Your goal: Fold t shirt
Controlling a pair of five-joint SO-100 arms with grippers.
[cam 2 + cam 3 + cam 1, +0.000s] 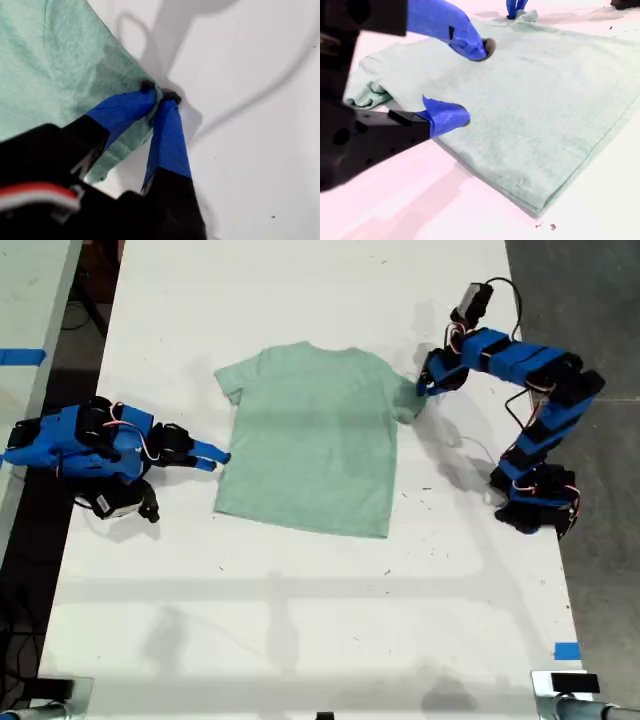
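The pale mint-green t shirt [310, 435] lies flat on the white table [300, 620], neck toward the far edge. My first gripper [420, 388] is at the exterior view's right, shut on the edge of one sleeve; its wrist view shows the two blue fingertips pinching the cloth [50, 65] at the gripper [160, 95]. My second gripper [215, 455] is at the exterior view's left, beside the shirt's side edge. It stands open [470, 82], with one finger [470, 45] over the cloth [545, 100] and the other finger [447, 117] at the cloth's edge.
A second table with blue tape [20, 356] stands at the exterior view's left, past a dark gap. Another blue tape mark [566, 650] sits near the table's edge at the exterior view's lower right. Grey floor lies beyond that edge.
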